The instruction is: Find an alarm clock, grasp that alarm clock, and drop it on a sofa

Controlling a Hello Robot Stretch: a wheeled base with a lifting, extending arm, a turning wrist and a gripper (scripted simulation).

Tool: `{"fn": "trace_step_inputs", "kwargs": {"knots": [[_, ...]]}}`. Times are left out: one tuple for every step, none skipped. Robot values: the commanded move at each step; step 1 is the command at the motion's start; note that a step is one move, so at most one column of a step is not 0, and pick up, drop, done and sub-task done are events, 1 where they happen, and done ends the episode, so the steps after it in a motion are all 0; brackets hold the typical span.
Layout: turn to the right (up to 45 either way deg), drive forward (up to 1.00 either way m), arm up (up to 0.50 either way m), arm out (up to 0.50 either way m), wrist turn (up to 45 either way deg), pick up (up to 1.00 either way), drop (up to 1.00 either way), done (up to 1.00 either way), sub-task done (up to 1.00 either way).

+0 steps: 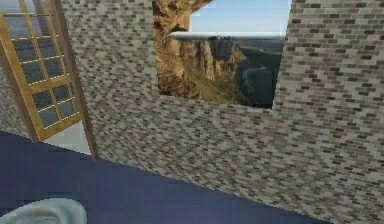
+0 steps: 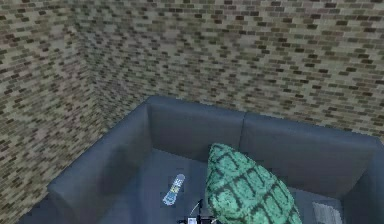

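Note:
A dark blue-grey sofa (image 2: 190, 125) stands in a corner of brick walls in the arm side view. A green patterned cushion (image 2: 245, 188) leans on its seat. Left of the cushion lies a small pale elongated thing (image 2: 174, 188) on the seat; its shape tells me it is a remote control. At the bottom edge, just below that thing, a small dark piece with white specks pokes up, which looks like the gripper (image 2: 195, 214). I cannot tell whether it holds anything.
In the forward view a brick wall (image 1: 120, 90) carries a picture of rocky cliffs. A yellow-framed glazed door (image 1: 40, 70) stands at the left. A dark blue surface (image 1: 150, 190) spans the bottom, with a pale rounded thing (image 1: 45, 212) at its left corner. A light grey item (image 2: 326, 212) lies on the sofa's right.

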Motion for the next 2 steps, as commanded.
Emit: {"fn": "trace_step_inputs", "kwargs": {"knots": [[0.0, 0.00, 0.00, -0.08, 0.0, 0.00, 0.00, 0.00, 0.00], [0.0, 0.00, 0.00, 0.00, 0.0, 0.00, 0.00, 1.00, 0.00]]}}
